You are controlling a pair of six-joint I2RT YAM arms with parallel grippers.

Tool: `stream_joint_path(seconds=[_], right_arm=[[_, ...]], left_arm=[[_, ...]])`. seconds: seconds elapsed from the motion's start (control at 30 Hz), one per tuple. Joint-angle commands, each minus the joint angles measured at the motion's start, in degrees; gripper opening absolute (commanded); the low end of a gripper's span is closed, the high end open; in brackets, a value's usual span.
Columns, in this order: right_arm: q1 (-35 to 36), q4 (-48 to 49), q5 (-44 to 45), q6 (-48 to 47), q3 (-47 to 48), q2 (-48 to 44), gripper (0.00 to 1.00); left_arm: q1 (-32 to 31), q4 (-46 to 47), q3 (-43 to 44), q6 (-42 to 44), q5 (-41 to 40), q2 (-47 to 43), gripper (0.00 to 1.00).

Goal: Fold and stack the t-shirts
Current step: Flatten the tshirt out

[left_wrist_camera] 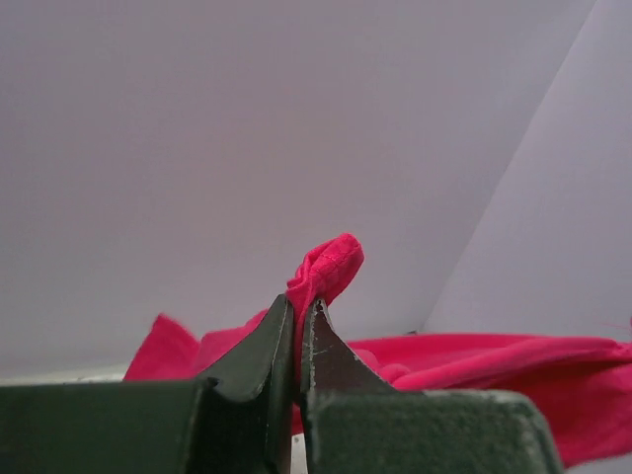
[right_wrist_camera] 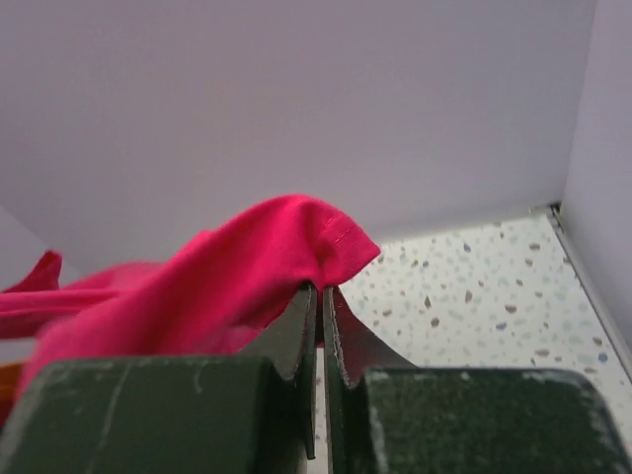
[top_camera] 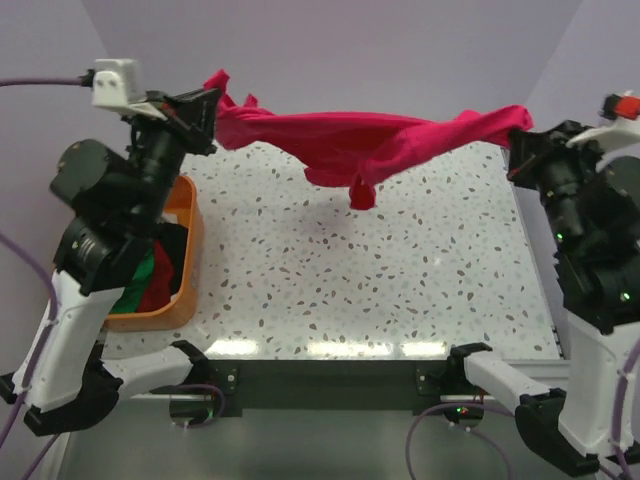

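- Speckled white stone-look table top (top_camera: 380, 290), pale lilac walls behind it and on the right side.
- Task item: bright crimson-pink soft cloth t-shirt (top_camera: 360, 138) is strung in the air between both grippers, over the far half of the table and not lying on it.
- The shirt's middle sags. A bunched part hangs lowest near the centre, with a faint shadow on the table below it.
- Far left, raised: left gripper (top_camera: 205, 108) is pinched on one bunched end of the shirt.
- Left wrist view: the two dark fingers (left_wrist_camera: 259, 355) are nearly together. A fold of pink cloth is clamped between them and pokes up above the tips.
- Far right, raised: right gripper (top_camera: 520, 150) is clamped on the other end of the shirt.
- Right wrist view: the fingers (right_wrist_camera: 294, 336) leave only a narrow slit. A hemmed edge of the shirt is caught in it and drapes off to the left.
- Orange plastic tub (top_camera: 192, 240) sits at the table's left edge, partly under the left arm.
- Inside the tub, crumpled together: green cloth (top_camera: 140, 275), dark red cloth (top_camera: 160, 292), black cloth (top_camera: 170, 245).
- How many garments the tub holds cannot be told.
- Purple cables (top_camera: 40, 82) run off the arms at the left and at the bottom.
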Motion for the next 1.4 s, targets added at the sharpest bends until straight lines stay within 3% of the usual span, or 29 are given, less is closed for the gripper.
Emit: stream_joint_path(seconds=[0.0, 0.13, 0.2, 0.4, 0.53, 0.63, 0.77, 0.8, 0.83, 0.87, 0.9, 0.93, 1.0, 1.03, 1.07, 1.1, 1.13, 1.2, 1.37], right_arm=[[-0.3, -7.0, -1.5, -2.2, 8.4, -1.3, 0.0], [-0.3, -8.3, -3.8, -2.2, 15.7, -1.9, 0.0], [-0.3, -8.2, -2.9, -2.6, 18.4, -1.7, 0.0], [-0.3, -9.4, 4.7, -4.3, 22.4, 6.2, 0.0], [-0.3, -6.2, 12.3, -5.3, 18.9, 13.5, 0.0], [-0.4, -0.6, 14.6, -6.5, 15.3, 21.7, 0.0], [-1.7, 4.4, 12.5, -6.6, 16.1, 35.1, 0.0], [-1.9, 5.5, 12.3, -6.3, 16.0, 38.3, 0.0], [-2.0, 7.5, 12.0, -6.1, 16.5, 43.6, 0.0], [-2.7, 8.7, 11.3, -6.1, 17.0, 47.0, 0.0], [-3.0, 9.9, 10.8, -6.6, 17.9, 49.9, 0.0], [-3.4, 10.7, 10.1, -6.9, 21.4, 52.9, 0.0], [-3.9, 9.7, 9.0, -8.2, 27.1, 62.8, 0.22], [-3.9, 5.5, 7.8, -8.4, 34.7, 66.3, 0.38], [-3.9, 3.4, 6.5, -8.8, 37.6, 70.0, 0.66], [-3.9, 1.9, 6.1, -8.3, 39.4, 70.8, 0.86], [-3.9, 1.0, 5.6, -7.9, 37.8, 70.4, 0.98], [-3.6, 2.1, 3.6, -6.0, 31.3, 64.2, 0.99], [-1.3, 8.3, 0.3, 1.5, -4.5, 43.4, 0.98]], left_arm=[[-0.2, -1.2, 3.0, -1.0, 1.2, -1.6, 0.0], [-0.2, -4.7, 9.2, -2.5, 8.2, -2.2, 0.0], [-0.2, -5.1, 11.3, -2.7, 7.9, -2.5, 0.0], [-0.2, -5.3, 11.1, -2.6, 3.0, -2.8, 0.0], [-0.2, -3.3, 4.1, -3.5, -9.2, -0.3, 0.0], [1.7, -3.1, -1.7, -6.0, -19.5, 5.5, 0.0], [13.3, -4.6, -3.3, -14.0, -10.0, 22.5, 0.0], [15.1, -2.9, -3.0, -13.8, -10.2, 26.0, 0.04], [16.1, -2.4, -2.1, -13.4, -8.7, 33.2, 0.19], [17.0, -2.0, 1.5, -13.0, -6.0, 37.1, 0.43], [18.3, -2.8, 4.3, -12.8, -1.4, 40.8, 0.87], [18.6, -3.9, 7.4, -13.3, -0.7, 47.6, 0.92], [18.9, -9.7, 19.0, -13.2, 0.7, 53.6, 1.0], [18.9, -11.3, 22.5, -12.8, 0.7, 57.4, 1.0], [19.0, -12.2, 26.1, -12.5, 0.9, 58.2, 1.0], [18.9, -12.5, 26.1, -12.2, 0.6, 58.2, 1.0], [19.0, -12.0, 25.0, -11.9, 0.4, 56.1, 1.0], [18.8, -8.6, 16.6, -11.4, 0.3, 52.4, 1.0], [18.8, -4.1, -6.0, -13.5, 2.1, 37.2, 1.0]])
